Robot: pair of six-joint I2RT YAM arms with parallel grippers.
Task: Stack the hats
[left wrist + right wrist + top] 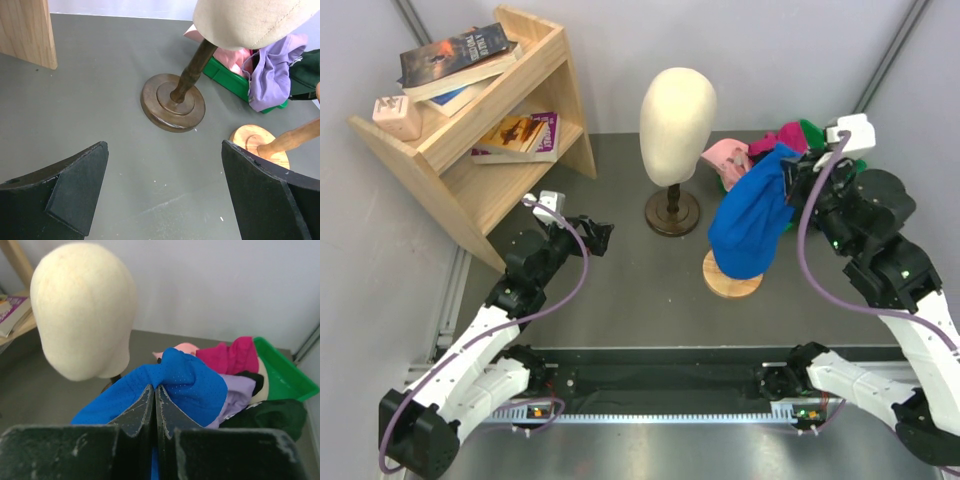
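My right gripper [790,180] is shut on the blue cap [752,225], which hangs over the round wooden stand [732,275]. In the right wrist view the fingers [150,402] pinch the blue mesh fabric [192,382]. Behind it the green bin [285,375] holds the magenta cap [235,355], the lavender cap [237,397], a black cap [270,415] and the light pink cap [725,158]. My left gripper [602,236] is open and empty, well above the table, left of the mannequin's base [172,102].
The cream mannequin head [677,115] stands on a dark wooden base [672,212] at the centre back. A wooden shelf [470,120] with books stands at the back left. The wall runs close behind the bin.
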